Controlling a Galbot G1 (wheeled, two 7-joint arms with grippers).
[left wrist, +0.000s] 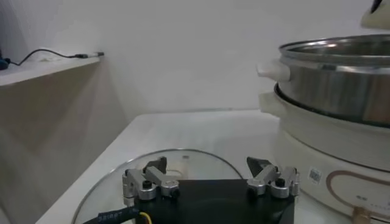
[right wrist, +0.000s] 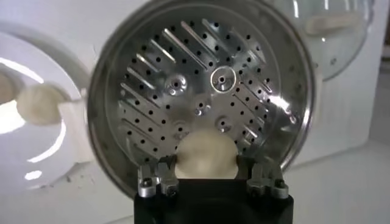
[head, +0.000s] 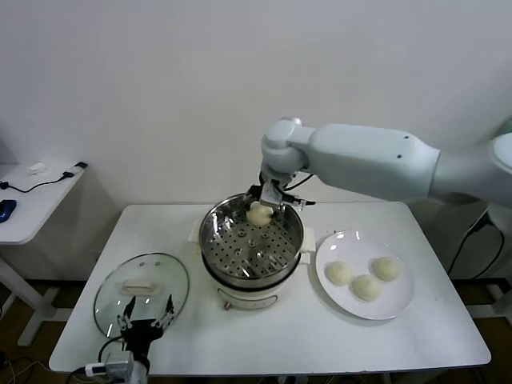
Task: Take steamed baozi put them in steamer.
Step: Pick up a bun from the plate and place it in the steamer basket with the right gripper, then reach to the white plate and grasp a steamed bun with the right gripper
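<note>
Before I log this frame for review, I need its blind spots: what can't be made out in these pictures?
- Head view: the held baozi is partly hidden by the right gripper.
- Right wrist view: the baozi's underside is cut off by the gripper body.
- Right wrist view: the plate runs off the edge, two buns visible, one cut off.
- Left wrist view: the steamer interior is hidden by its wall.

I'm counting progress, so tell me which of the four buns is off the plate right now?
The bun held in the right gripper above the steamer; the other three lie on the white plate.
</note>
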